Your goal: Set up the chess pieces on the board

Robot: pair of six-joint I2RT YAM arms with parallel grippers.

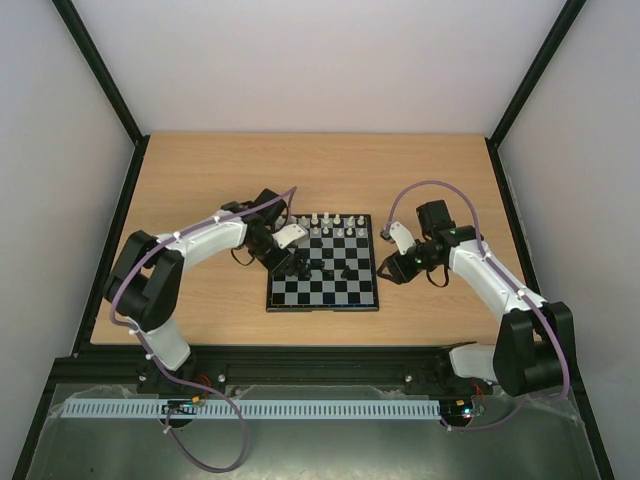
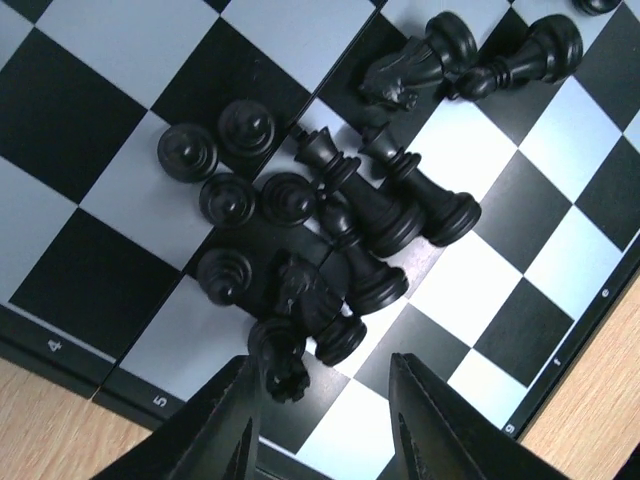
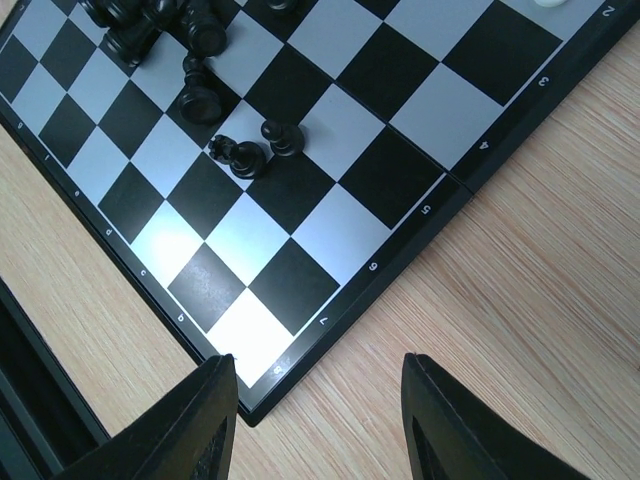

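Note:
The board (image 1: 330, 292) lies in the middle of the table. White chess pieces (image 1: 331, 220) stand in a row along its far edge. In the left wrist view, several black chess pieces (image 2: 350, 215) lie in a heap, some upright and some tipped over. My left gripper (image 2: 325, 425) hangs open just over them, and one black piece (image 2: 277, 360) rests against its left finger (image 2: 225, 430). My right gripper (image 3: 320, 420) is open with nothing between its fingers, low over the board's corner (image 3: 250, 400) and the wood beside it. Two black pieces (image 3: 245, 155) lie apart from the heap.
The wooden table (image 1: 200, 180) reaches well beyond the board on every side. Black frame rails (image 1: 120, 230) run along its left and right edges. White walls close in the back and the sides. A purple cable (image 1: 430, 185) arches over the right arm.

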